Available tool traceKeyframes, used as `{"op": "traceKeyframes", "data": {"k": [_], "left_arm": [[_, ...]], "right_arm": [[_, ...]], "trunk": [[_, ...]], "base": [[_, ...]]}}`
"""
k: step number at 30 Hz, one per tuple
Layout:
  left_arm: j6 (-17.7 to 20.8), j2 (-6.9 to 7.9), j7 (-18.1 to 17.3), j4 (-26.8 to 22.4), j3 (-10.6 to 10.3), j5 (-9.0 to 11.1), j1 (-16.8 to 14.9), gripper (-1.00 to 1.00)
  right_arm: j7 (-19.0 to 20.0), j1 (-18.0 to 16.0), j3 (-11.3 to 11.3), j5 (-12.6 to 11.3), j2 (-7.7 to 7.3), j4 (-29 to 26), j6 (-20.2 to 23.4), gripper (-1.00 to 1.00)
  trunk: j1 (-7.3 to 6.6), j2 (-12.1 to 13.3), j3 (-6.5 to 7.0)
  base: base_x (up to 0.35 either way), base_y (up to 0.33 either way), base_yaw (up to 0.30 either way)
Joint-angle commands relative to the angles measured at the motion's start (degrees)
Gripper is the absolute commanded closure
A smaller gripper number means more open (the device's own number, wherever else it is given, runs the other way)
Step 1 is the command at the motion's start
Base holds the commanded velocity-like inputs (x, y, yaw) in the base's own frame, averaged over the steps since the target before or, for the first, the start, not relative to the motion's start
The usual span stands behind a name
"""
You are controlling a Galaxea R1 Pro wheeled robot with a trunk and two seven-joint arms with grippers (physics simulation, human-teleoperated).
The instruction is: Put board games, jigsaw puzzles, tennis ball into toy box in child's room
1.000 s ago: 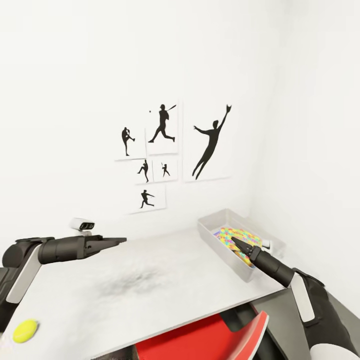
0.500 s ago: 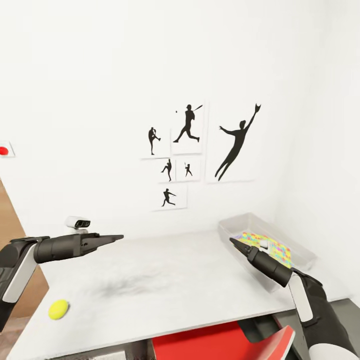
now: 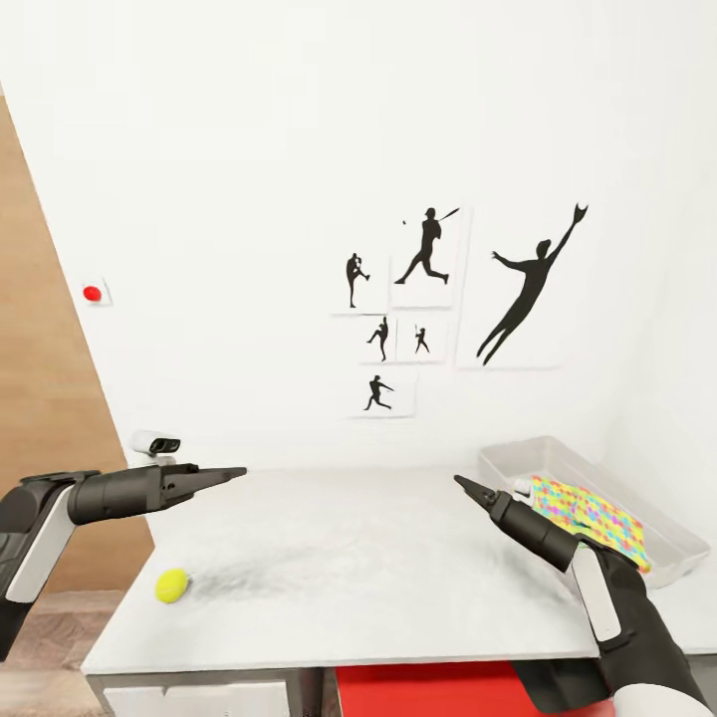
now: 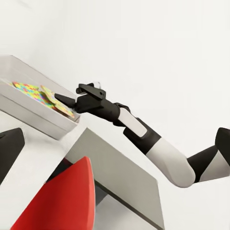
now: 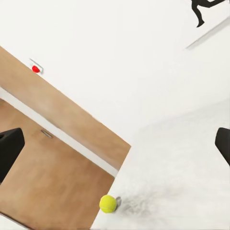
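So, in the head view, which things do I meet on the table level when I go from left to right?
Left tool → tennis ball → right tool → toy box with colourful puzzle inside.

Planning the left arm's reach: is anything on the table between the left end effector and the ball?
Nothing visible. The ball lies alone on the bare table, near its left edge, below the left end effector; the box sits far right.
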Motion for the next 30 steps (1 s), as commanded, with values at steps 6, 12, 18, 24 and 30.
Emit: {"op": "traceKeyframes", "data": {"k": [6,12,18,24,30], "left_arm": [[0.5,0.02,-0.1,0.0,0.1,0.1,0.0,-1.00],[0.5,0.03,-0.1,0.1,0.0,0.1,0.0,-1.00],[0.5,-0.01,-0.1,0.0,0.0,0.1,0.0,-1.00],[0.5,0.13,-0.1,0.0,0.0,0.1,0.0,-1.00],[0.5,0.31,-0.1,0.2,0.0,0.2,0.0,-1.00]], "right_arm": [[0.0,0.0,-0.1,-0.3,-0.06,0.0,-1.2,-1.00],[-1.1,0.0,0.7,-0.2,0.26,0.0,-1.8,-1.00],[-4.6,0.0,2.0,-0.4,1.49,0.0,-1.8,-1.00],[-5.5,0.0,2.3,-0.3,2.60,0.0,-1.9,-1.00],[-5.6,0.0,2.3,-0.4,2.86,-0.1,-1.9,-1.00]], "trunk": [[0.02,0.0,-0.03],[0.02,0.0,-0.03],[0.02,0.0,-0.03],[0.02,0.0,-0.03],[0.02,0.0,-0.03]], "base": [[0.000,0.000,0.122],[0.000,0.000,0.019],[0.000,0.000,0.002],[0.000,0.000,0.000],[0.000,0.000,0.000]]}}
